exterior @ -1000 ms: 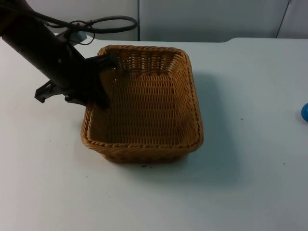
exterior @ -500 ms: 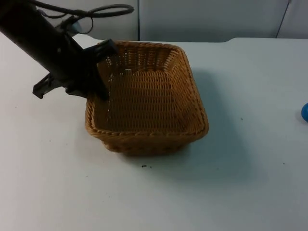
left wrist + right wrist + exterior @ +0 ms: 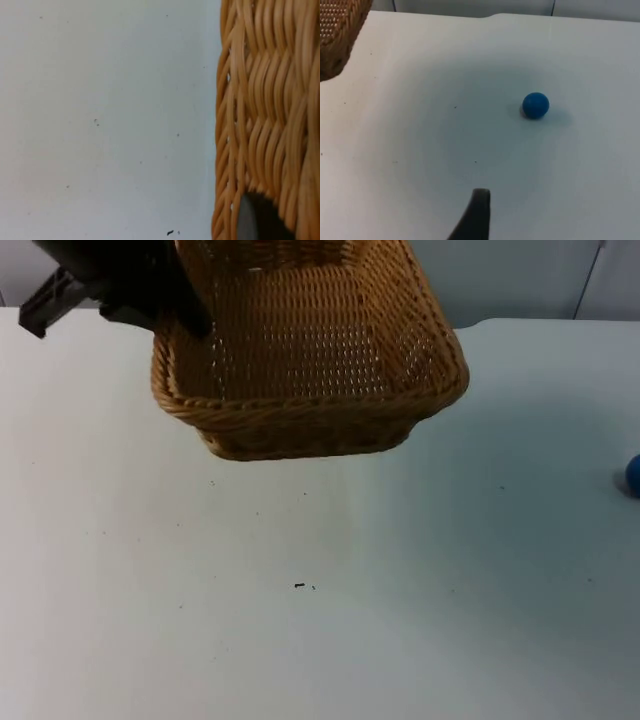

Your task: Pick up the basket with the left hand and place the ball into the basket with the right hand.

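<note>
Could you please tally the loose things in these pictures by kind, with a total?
Wicker basket: 1, lifted off the table, its rim held by the left gripper.
Blue ball: 1, resting on the table, with the right gripper above the table short of it.
Total: 2.

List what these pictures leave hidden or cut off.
- Basket: far rim cut by the top view's upper edge.
- Left gripper: shut on the basket's rim, its body cut by that edge.
- Ball: cut by the right edge.
- Right gripper: one fingertip visible; state unclear.
</note>
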Controlling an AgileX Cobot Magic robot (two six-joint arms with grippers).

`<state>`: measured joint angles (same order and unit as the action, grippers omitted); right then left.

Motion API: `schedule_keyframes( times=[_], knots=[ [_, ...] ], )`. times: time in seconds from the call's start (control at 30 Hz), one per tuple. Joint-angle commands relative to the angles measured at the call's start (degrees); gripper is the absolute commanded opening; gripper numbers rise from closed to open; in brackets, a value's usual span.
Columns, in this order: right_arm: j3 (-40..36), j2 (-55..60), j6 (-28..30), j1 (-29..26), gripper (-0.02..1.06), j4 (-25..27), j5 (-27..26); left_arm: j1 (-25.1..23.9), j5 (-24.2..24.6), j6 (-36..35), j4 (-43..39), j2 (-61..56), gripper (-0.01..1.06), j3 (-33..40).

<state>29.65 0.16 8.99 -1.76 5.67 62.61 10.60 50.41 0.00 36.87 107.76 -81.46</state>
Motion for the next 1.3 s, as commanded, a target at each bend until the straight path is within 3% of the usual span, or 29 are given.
schedule_keyframes(
  times=[0.0, 0.17, 0.3, 0.47, 0.6, 0.97, 1.27],
  knots=[
    [-0.26, -0.16, -0.07, -0.42, 0.82, -0.37, -0.47, 0.45, 2.07, -3.53, -3.97, -2.01, 0.00, -0.42],
    [1.43, -0.16, -0.19, -0.42, 0.82, -0.23, -0.82, 0.45, 2.32, -4.80, -6.43, -3.13, 0.00, -0.42],
    [6.44, 4.43, -3.66, -0.42, 0.81, -0.76, -1.21, 0.45, 2.11, -4.80, -6.28, -3.13, 0.00, -0.42],
    [15.36, 21.20, -4.47, -0.42, 0.81, -2.52, -0.02, 0.45, 1.86, -4.45, -6.17, -3.13, 0.00, -0.42],
    [27.04, 44.13, -4.56, -0.42, 0.81, -2.99, 0.33, 0.45, 2.63, -4.45, -6.17, -3.13, 0.00, -0.42],
    [48.84, 80.04, -4.07, -0.42, 0.81, -4.41, 0.12, 0.45, 2.61, -2.93, -4.29, -3.02, 0.00, -0.42],
    [51.10, 94.17, -2.14, -0.42, 0.79, -5.67, -2.55, 0.45, 2.61, -1.44, -3.12, -3.02, 0.00, -0.42]
  ],
)
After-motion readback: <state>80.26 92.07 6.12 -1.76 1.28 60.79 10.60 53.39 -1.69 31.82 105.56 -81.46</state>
